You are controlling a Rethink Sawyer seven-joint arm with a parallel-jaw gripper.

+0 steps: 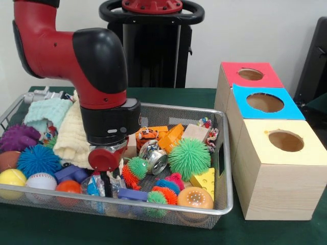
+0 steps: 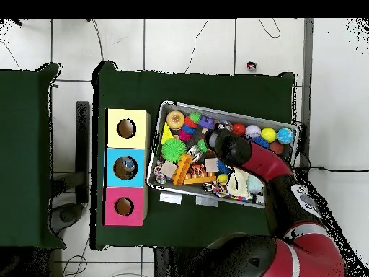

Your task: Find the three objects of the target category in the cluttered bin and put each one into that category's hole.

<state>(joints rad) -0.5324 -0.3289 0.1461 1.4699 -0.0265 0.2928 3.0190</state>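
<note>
Our hand [image 1: 107,179] hung low in the bin [image 1: 225,196]; we could not tell its grip. We judged a straight descent best, sparing the spiky balls [image 1: 137,167] beside it.

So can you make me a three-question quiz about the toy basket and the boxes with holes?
1. Where is the robot's hand?
A. over the boxes
B. down in the basket
C. off the table

2. What colour is the top of the box nearest the camera in the front view?
A. yellow
B. green
C. purple

3. How many boxes have a round hole?
A. one
B. two
C. three

Answers: 1 B, it hangs among the toys. 2 A, the yellow box sits in front of the blue box and the red box. 3 C, each top shows one hole.
</note>
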